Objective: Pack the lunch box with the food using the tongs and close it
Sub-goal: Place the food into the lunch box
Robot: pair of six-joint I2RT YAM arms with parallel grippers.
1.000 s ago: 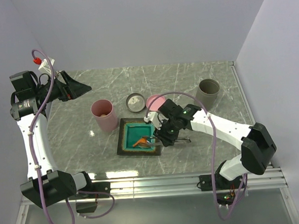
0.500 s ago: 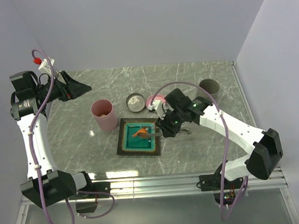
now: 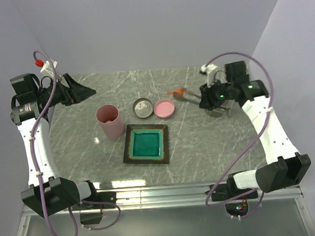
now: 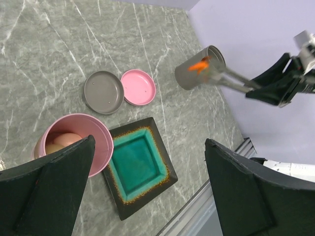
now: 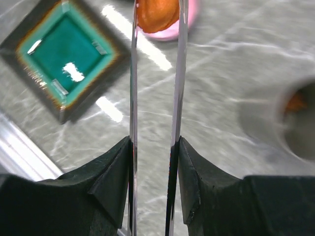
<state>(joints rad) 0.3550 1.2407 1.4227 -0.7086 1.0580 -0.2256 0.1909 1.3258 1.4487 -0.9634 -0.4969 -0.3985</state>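
Grips the tongs (image 5: 179, 73) in the right claw (image 5: 153, 169), jaws pressed on both slim arms. Pinches an orange-brown fried chunk (image 3: 173, 91) at the tong tips, up in the air over the back of the counter (image 3: 202, 142), near the grey cup (image 4: 184, 78). Holds the left claw (image 3: 80, 93) spread wide and raised at the back left, touching nothing. Shows the pink lunch box (image 3: 111, 129) upright just left of the teal plate (image 3: 145, 144), lid off, pale round pieces inside. Shows the pink lid (image 3: 164, 108) flat behind the plate, just beside a grey lid (image 3: 143, 106)
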